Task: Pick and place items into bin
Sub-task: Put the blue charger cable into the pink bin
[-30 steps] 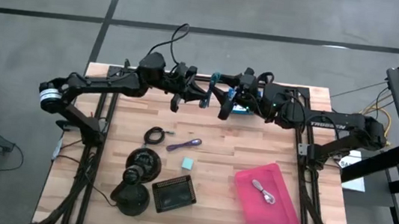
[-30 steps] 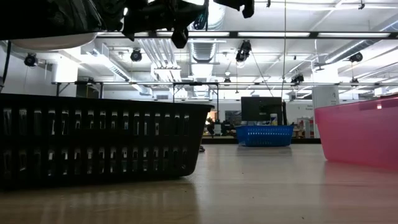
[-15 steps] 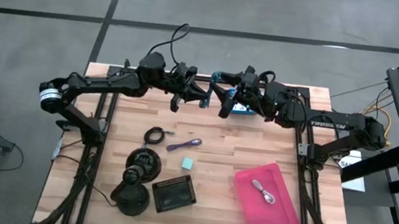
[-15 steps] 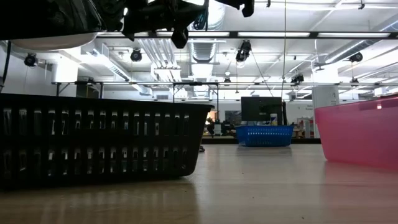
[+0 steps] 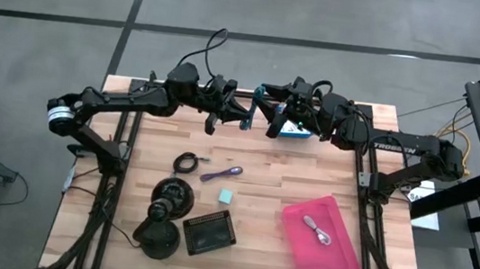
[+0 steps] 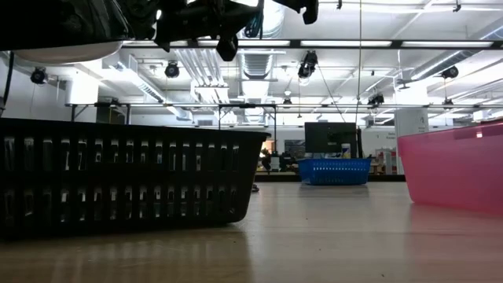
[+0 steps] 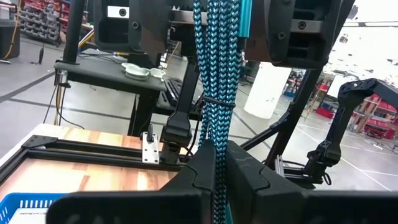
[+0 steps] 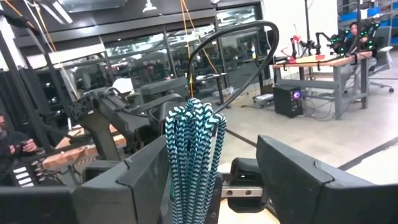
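Note:
A teal-and-black braided cable bundle (image 7: 214, 74) hangs in the air over the table's far middle, between my two grippers. My left gripper (image 7: 221, 152) (image 5: 244, 115) is shut on it. My right gripper (image 8: 211, 149) (image 5: 270, 123) faces it, part open, its fingers standing on either side of the bundle's looped end (image 8: 189, 134). On the table lie a coiled black cable (image 5: 186, 161), a purple pen (image 5: 222, 174) and a pale teal cube (image 5: 226, 195). The pink bin (image 5: 340, 254) holds a white cable (image 5: 316, 229). My left gripper pinches the braided bundle between its two fingers (image 7: 199, 177) at a stretch of cord (image 7: 219, 140) below the thin tie. It comes roughly level from the table's left. The bundle is lifted clear and reaches beyond the fingers toward the right gripper. My right gripper: whether its finger (image 8: 146, 177) touches the loops, I cannot tell.
A black slotted basket (image 5: 211, 233) and two black domed objects (image 5: 169, 197) (image 5: 156, 234) sit at the near left. A blue basket (image 5: 296, 132) lies under my right arm at the far edge. Bare wood lies between the pen and the pink bin.
My right arm has drawn back slightly toward the far edge, uncovering more of the blue basket. The left arm and the things on the table have kept still.

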Robot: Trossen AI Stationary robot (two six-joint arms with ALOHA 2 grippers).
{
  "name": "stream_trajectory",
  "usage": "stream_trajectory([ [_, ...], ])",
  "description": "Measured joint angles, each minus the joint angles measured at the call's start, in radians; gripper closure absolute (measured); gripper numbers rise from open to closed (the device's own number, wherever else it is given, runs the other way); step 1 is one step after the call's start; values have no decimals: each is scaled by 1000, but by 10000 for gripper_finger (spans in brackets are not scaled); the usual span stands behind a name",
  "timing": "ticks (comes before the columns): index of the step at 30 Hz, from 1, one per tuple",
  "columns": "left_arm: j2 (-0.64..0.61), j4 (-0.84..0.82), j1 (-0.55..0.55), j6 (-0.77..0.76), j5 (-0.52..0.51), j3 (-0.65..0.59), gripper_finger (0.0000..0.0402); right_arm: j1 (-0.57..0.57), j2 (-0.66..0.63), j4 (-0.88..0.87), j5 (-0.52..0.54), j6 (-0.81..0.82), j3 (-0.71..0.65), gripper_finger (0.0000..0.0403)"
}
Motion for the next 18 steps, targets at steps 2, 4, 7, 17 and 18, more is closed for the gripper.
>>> stream_trajectory([
  [2, 0, 0, 0, 0, 0, 0, 400, 0, 0, 0, 0, 2, 0, 179],
  [4, 0, 0, 0, 5, 0, 0, 400, 0, 0, 1, 0, 3, 0, 179],
  [7, 0, 0, 0, 6, 1, 0, 400, 0, 0, 24, 0, 4, 0, 182],
  [17, 0, 0, 0, 6, 1, 0, 400, 0, 0, 85, 0, 3, 0, 215],
  [18, 0, 0, 0, 6, 0, 0, 400, 0, 0, 82, 0, 3, 0, 218],
])
